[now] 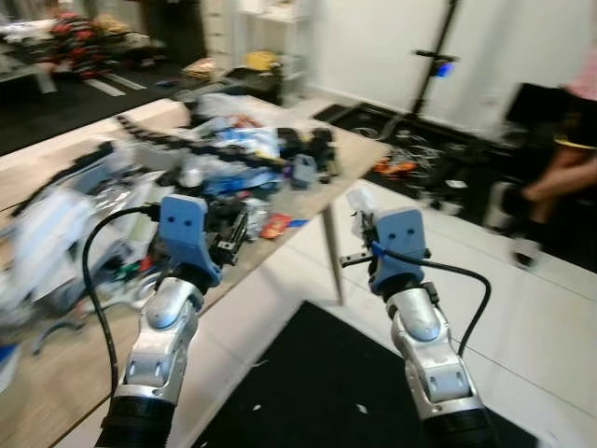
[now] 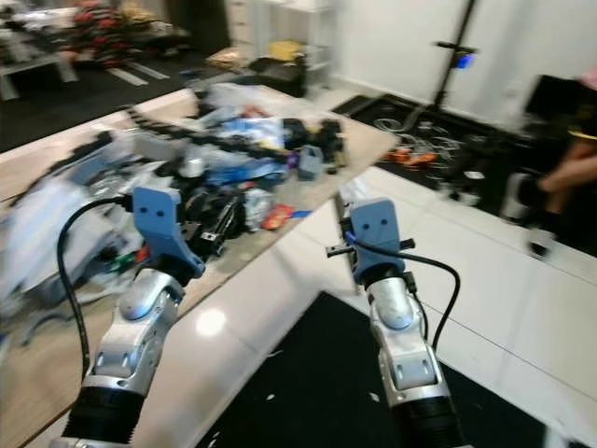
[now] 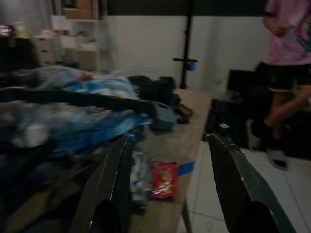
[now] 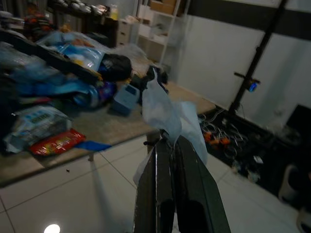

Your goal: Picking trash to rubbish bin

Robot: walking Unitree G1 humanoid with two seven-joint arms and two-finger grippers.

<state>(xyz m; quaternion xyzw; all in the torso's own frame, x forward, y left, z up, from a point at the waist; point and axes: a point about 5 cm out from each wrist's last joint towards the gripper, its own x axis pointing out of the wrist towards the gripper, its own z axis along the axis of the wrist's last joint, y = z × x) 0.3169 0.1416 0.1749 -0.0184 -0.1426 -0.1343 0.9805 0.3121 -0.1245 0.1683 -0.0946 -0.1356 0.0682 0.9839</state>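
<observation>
In the head views, the left gripper [image 1: 227, 235] hangs over the edge of the wooden bench [image 1: 350, 149], where a heap of trash [image 1: 224, 159] lies. The right gripper [image 2: 345, 201] is over the white floor [image 1: 560, 317], beside the bench.

In the left wrist view, the jaws are wide apart and empty, with a red wrapper [image 3: 164, 179] lying between them.

In the right wrist view, the jaws are closed on a thin plastic bag [image 4: 167, 114].
</observation>
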